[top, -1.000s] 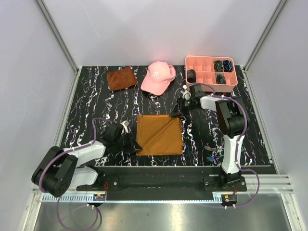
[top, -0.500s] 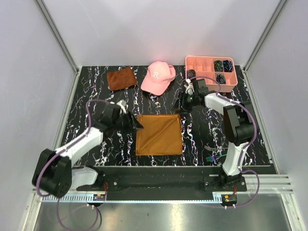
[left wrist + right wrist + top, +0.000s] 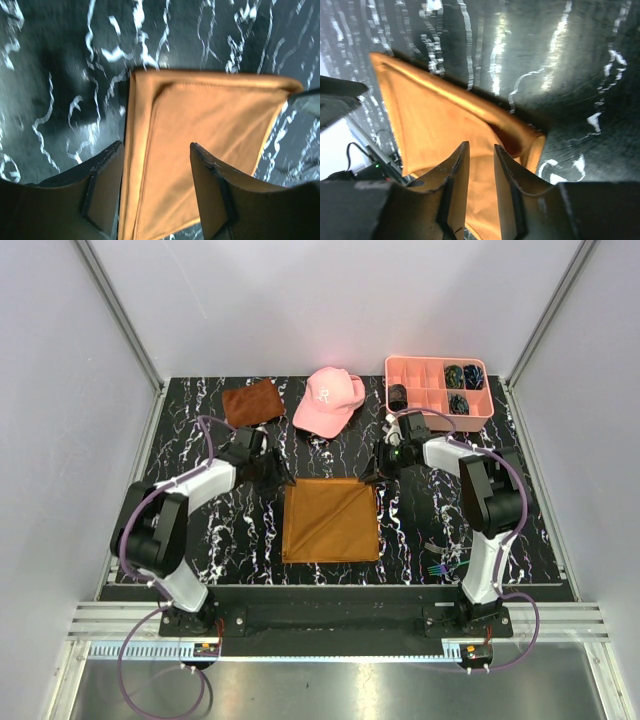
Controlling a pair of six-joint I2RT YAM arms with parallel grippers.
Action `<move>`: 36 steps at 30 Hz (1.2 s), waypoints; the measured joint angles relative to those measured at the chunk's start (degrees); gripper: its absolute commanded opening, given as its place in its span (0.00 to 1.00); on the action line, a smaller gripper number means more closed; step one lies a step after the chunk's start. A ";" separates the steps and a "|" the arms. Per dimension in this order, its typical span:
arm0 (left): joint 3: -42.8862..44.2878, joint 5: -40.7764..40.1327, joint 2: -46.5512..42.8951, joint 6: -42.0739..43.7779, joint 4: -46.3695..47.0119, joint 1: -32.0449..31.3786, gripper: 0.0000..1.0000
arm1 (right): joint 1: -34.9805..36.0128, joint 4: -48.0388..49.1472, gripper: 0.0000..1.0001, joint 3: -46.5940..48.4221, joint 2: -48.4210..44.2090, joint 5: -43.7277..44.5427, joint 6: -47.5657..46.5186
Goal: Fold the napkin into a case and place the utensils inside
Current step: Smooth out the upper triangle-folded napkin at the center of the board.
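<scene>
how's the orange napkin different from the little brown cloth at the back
The napkin is clearly larger than the brown cloth. The napkin is a lighter caramel orange; the brown cloth is a darker rust. The napkin lies square to the edges of the table, near its middle, while the brown cloth sits skewed at the far left. Both are plain, unpatterned cloths.

Overhead; both wrists close over napkin (image 3: pixel 215 120)
</scene>
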 measured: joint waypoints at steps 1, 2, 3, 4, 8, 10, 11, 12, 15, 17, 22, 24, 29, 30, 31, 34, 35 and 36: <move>0.85 -0.28 1.09 0.15 -0.07 0.13 0.56 | 0.00 0.02 0.32 0.00 0.46 0.22 -0.09; 1.64 -0.46 2.14 0.22 -0.09 0.17 0.55 | 0.00 -0.02 0.31 0.00 0.92 0.48 -0.13; 2.34 -0.66 3.17 0.31 -0.09 0.17 0.55 | 0.00 0.00 0.31 0.00 1.22 0.70 -0.17; 2.95 -0.72 4.15 0.39 -0.09 0.17 0.56 | 0.00 -0.02 0.31 0.00 1.49 0.98 -0.22; 5.55 -1.07 7.96 0.83 -0.55 0.17 0.57 | 0.00 -0.02 0.31 0.35 2.32 1.29 -0.33; 6.91 -1.16 9.66 0.94 -0.85 0.15 0.57 | 0.00 0.00 0.31 1.01 3.06 1.27 -0.35; 7.52 -1.29 10.34 1.03 -0.85 0.17 0.57 | 0.00 0.00 0.30 1.42 3.54 1.27 -0.35; 7.82 -1.36 10.69 1.09 -0.87 0.17 0.57 | 0.00 0.07 0.30 1.68 3.89 1.25 -0.35; 8.74 -1.75 11.41 1.46 -1.29 0.17 0.54 | 0.02 0.00 0.31 2.38 4.55 0.92 -0.33; 9.22 -2.27 11.76 1.68 -1.46 0.17 0.50 | 0.09 0.00 0.31 2.56 4.55 1.01 -0.33; 9.68 -3.93 12.55 2.34 -2.80 0.17 0.44 | 0.17 -1.16 0.32 2.78 3.89 1.57 -0.33; 9.68 -4.37 12.63 2.38 -2.84 0.17 0.41 | 0.31 -2.47 0.33 2.78 2.32 2.38 -0.33; 10.21 -4.28 13.25 2.29 -2.69 0.15 0.48 | 2.10 -5.73 0.37 3.80 -4.17 5.18 -0.39; 10.34 -4.17 13.29 2.27 -2.51 0.15 0.49 | 2.89 -6.34 0.37 4.33 -5.46 5.77 -0.48; 10.40 -4.20 13.29 2.25 -2.47 0.02 0.52 | 3.78 -6.62 0.37 4.79 -6.60 6.10 -0.52; 10.40 -4.63 13.16 2.12 -2.21 -0.46 0.54 | 6.86 -6.93 0.38 5.40 -8.59 7.23 -0.52; 10.38 -5.05 13.11 2.08 -2.16 -0.72 0.54 | 7.93 -7.17 0.38 5.40 -8.70 7.50 -0.50; 10.38 -5.62 13.03 2.12 -2.14 -1.07 0.54 | 8.90 -7.39 0.38 5.38 -8.70 7.85 -0.46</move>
